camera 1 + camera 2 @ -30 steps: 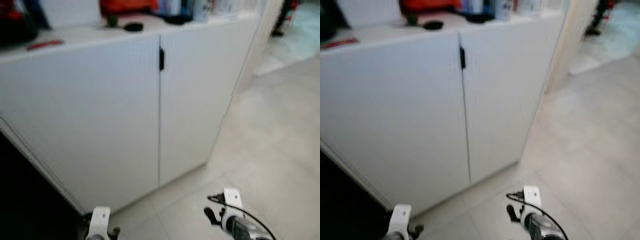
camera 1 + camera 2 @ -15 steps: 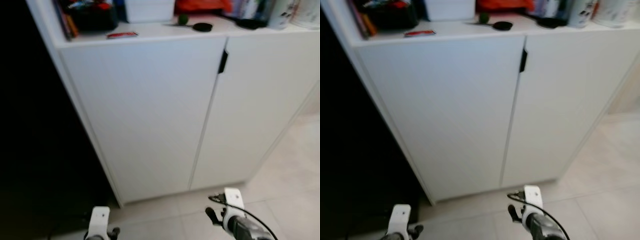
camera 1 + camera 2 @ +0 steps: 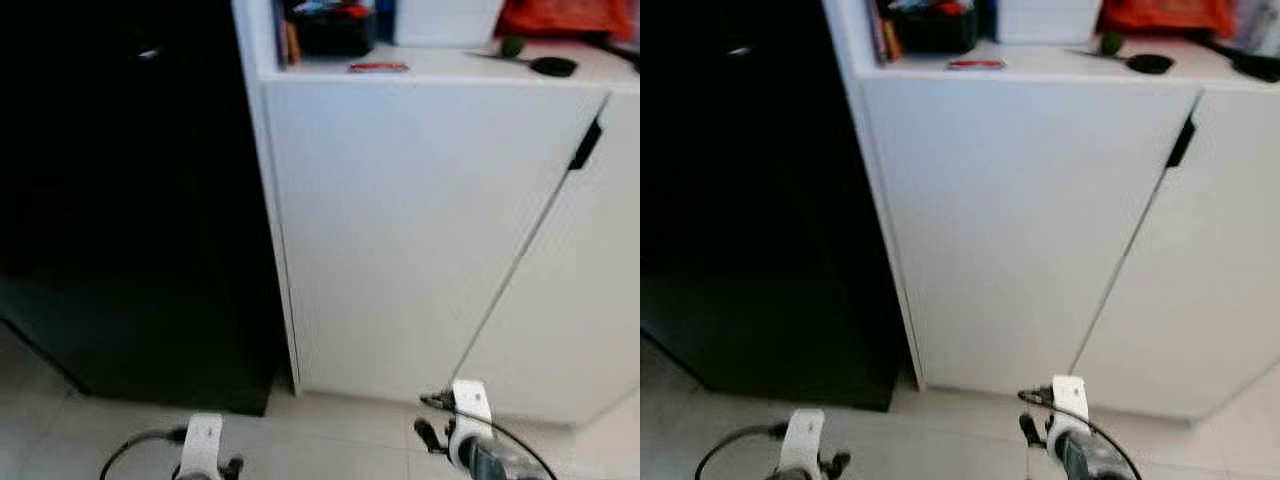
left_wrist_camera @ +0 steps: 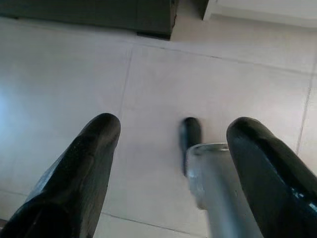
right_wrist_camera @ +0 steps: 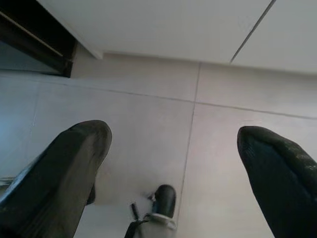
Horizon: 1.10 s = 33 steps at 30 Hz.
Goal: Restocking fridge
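Black fridge (image 3: 130, 200) at left, just beside white cabinet (image 3: 420, 220); red item (image 3: 378, 67) on cabinet top. Left claw (image 4: 168, 163) and right claw (image 5: 173, 163) both hanging low over tiled floor (image 4: 64, 89), fingers spread apart, holding nothing

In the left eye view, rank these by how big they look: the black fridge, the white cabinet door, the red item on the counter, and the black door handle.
1. Black fridge
2. White cabinet door
3. Black door handle and red item: look alike, so unranked.
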Motion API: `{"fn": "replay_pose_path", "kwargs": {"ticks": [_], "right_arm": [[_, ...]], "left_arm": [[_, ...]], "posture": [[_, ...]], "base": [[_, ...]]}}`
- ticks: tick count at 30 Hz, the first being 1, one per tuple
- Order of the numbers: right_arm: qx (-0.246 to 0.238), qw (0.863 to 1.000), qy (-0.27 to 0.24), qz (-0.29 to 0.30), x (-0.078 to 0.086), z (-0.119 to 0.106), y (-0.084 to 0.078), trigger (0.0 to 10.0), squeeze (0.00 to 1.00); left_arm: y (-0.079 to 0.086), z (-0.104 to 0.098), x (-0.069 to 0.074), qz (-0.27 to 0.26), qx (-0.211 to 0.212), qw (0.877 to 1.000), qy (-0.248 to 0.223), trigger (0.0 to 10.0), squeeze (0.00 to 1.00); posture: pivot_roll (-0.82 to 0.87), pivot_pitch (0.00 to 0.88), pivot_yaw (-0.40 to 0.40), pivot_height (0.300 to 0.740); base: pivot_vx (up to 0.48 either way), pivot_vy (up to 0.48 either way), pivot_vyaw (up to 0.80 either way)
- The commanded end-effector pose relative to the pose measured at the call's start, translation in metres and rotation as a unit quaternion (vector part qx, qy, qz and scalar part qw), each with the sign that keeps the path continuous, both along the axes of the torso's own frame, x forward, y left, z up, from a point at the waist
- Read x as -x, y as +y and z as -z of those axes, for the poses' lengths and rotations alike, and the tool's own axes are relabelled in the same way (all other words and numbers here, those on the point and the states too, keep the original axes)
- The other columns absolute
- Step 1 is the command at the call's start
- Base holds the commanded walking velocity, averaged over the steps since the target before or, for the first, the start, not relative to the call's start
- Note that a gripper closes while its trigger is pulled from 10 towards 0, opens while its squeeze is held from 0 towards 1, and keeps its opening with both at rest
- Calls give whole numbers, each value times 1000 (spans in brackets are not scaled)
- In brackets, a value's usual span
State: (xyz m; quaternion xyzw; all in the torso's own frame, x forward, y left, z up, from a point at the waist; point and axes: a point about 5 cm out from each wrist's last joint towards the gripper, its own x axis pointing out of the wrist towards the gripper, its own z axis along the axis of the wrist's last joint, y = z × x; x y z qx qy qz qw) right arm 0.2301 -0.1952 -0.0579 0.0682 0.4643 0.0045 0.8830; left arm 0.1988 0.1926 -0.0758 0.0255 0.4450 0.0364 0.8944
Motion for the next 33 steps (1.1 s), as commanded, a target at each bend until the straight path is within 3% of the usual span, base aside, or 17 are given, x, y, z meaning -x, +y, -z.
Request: {"fn": "replay_pose_path", "kwargs": {"ticks": [1,8,33], "right_arm": [[-2,1000,-2,2,-3,-2,1,10000,0],[-6,1000,-5,10,-4,-2,2,10000,0],[8,1000,-9,-4,-5,-3,0,10000,0]], "left_arm": [[4,0,0,-13,-1,1000,5,10000,0],[4,0,1,-19,5,1000,9,10000,0],[3,1,1,-20,8,1000,16,10000,0]], "posture": [[-17,0,-45,740],[-17,0,-44,740],[-15,0,-49,740]], "base": [[0,0,0],[0,0,0],[0,332,0]]}}
